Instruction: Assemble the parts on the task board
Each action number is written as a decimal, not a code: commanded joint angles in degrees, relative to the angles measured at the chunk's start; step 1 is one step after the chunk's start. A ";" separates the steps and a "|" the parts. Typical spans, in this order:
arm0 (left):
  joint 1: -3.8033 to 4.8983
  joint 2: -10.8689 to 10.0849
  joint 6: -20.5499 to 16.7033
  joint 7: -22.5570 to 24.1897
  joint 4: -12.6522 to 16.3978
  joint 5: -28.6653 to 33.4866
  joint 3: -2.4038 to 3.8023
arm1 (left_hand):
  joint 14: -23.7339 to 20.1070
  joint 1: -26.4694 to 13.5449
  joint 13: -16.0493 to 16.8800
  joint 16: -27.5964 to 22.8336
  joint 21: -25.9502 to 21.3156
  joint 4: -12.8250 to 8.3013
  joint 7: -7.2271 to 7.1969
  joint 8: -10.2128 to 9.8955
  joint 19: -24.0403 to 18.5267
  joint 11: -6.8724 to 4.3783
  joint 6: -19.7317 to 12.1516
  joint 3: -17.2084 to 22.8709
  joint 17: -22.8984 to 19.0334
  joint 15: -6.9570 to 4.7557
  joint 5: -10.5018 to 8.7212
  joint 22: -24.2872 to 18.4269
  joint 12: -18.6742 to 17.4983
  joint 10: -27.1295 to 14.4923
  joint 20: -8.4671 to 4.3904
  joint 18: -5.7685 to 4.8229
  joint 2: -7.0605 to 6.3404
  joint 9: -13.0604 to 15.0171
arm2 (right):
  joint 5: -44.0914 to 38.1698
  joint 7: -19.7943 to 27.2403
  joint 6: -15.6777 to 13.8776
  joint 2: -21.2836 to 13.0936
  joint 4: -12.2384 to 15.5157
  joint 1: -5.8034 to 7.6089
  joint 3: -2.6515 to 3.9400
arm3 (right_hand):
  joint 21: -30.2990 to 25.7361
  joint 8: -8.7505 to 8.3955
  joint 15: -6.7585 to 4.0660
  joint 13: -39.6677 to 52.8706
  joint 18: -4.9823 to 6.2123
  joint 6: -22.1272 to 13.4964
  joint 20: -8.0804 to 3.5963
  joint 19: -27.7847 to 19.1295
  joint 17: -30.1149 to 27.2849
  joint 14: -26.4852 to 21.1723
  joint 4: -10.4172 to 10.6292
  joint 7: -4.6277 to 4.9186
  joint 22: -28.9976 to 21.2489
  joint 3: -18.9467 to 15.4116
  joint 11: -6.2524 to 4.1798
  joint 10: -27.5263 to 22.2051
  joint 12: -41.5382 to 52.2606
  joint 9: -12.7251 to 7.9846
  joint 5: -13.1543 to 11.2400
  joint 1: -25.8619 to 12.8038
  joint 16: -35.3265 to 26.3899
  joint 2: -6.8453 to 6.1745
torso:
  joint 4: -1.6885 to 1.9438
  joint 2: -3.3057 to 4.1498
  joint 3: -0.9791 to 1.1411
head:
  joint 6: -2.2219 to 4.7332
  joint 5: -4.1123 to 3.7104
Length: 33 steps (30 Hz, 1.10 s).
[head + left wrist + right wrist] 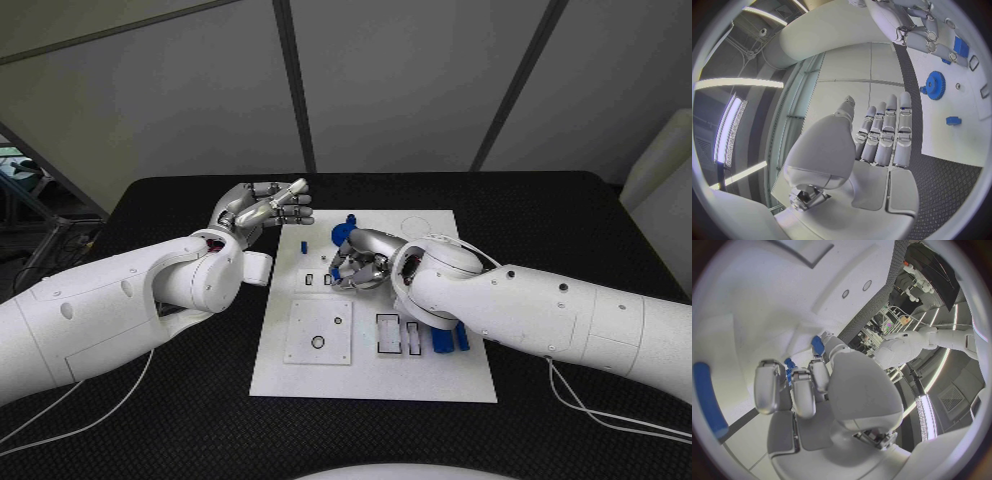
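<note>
Nearest the head camera, at six o'clock on the black table (577, 215): bare near edge of the flat white rectangular task board (375, 385). Just beyond, a square white panel (319, 331) set on the board's seven-o'clock portion, and at five o'clock, beside two dark-outlined rectangular slots (400, 333), two small blue bar-shaped parts (451, 339), partly covered by the right forearm. Over the board's centre, silver right hand (364, 262) turned down, fingers curled toward the surface beside small dark-rimmed cut-outs; whether anything is pinched, cannot tell, though blue pieces (789, 364) show right beside its fingertips (819, 371) in the right wrist view. Just past that hand at twelve o'clock, a round blue toothed gear part (343, 233), seen whole in the left wrist view as a flat blue cogwheel (934, 85) lying on the board with a smaller blue block (953, 120) near it. At ten o'clock, off the board's edge and raised above the table, silver left hand (264, 209), fingers (887, 134) straight, side by side, holding nothing.
</note>
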 commanded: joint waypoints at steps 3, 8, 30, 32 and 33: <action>0.11 0.07 0.79 0.06 0.07 -0.38 0.05 | -0.02 0.43 -0.03 -0.16 -0.24 -0.29 0.39 -0.25 -0.32 0.17 0.07 0.07 0.05 0.18 -0.31 -0.10 -0.23 0.09 0.17 0.27 0.18 -0.03 | -0.49 -0.15 0.30 0.07 -0.07 0.00 -0.05 | -0.28 -0.47 0.40 0.37 0.01 -0.83 0.42 -0.19 13.52 5.65 0.19 0.10 0.77 -0.13 0.05 -0.68 -0.53 -0.11 0.19 0.00 -0.36 -0.60 | 0.00 0.02 0.01 | -0.04 -0.03; 0.11 0.07 0.81 0.04 0.07 -0.38 0.05 | -0.02 0.43 -0.03 -0.16 -0.24 -0.29 0.39 -0.25 -0.32 0.17 0.07 0.07 0.05 0.18 -0.31 -0.10 -0.23 0.09 0.17 0.27 0.18 -0.03 | -0.66 -0.08 0.25 0.08 -0.10 0.00 -0.05 | -0.39 -0.60 0.49 0.10 0.05 -1.18 0.51 -0.30 13.49 5.64 0.19 0.21 0.60 -0.18 0.15 -0.91 -0.84 -0.14 0.19 -0.10 -0.38 -0.79 | -0.01 0.00 0.01 | -0.04 -0.10; 0.11 0.11 0.83 -0.01 -0.05 -0.38 0.05 | -0.02 0.43 -0.03 -0.16 -0.24 -0.29 0.39 -0.25 -0.32 0.17 0.07 0.07 0.05 0.18 -0.31 -0.10 -0.23 0.09 0.17 0.27 0.18 -0.03 | -0.79 0.52 -0.62 -0.18 0.16 -0.01 -0.05 | -0.40 -0.23 0.58 0.15 0.05 -0.90 0.69 -0.27 13.46 5.63 0.39 0.17 0.65 -0.36 0.19 -0.76 -0.72 0.02 -0.37 -0.60 -0.40 -1.08 | 0.00 0.02 0.01 | -0.14 -0.35; 0.11 0.12 0.83 -0.01 -0.06 -0.38 0.04 | -0.02 0.43 -0.03 -0.16 -0.24 -0.29 0.39 -0.25 -0.32 0.17 0.07 0.07 0.05 0.18 -0.31 -0.10 -0.23 0.09 0.17 0.27 0.18 -0.03 | -0.79 0.50 -0.62 -0.20 0.16 -0.01 -0.05 | -0.43 -0.25 0.58 0.11 0.06 -0.96 0.70 -0.31 13.46 5.63 0.39 0.17 0.59 -0.39 0.19 -0.79 -0.76 0.02 -0.43 -0.62 -0.40 -1.14 | -0.01 0.02 0.02 | -0.14 -0.36; 0.11 0.12 0.83 -0.02 -0.06 -0.38 0.04 | -0.02 0.43 -0.03 -0.16 -0.24 -0.29 0.39 -0.25 -0.32 0.17 0.07 0.07 0.05 0.18 -0.31 -0.10 -0.23 0.09 0.17 0.27 0.18 -0.03 | -0.79 0.50 -0.61 -0.21 0.16 -0.01 -0.05 | -0.43 -0.25 0.58 0.11 0.06 -0.96 0.70 -0.31 13.46 5.63 0.39 0.17 0.59 -0.39 0.19 -0.79 -0.76 0.02 -0.43 -0.62 -0.40 -1.14 | -0.01 0.00 0.02 | -0.14 -0.37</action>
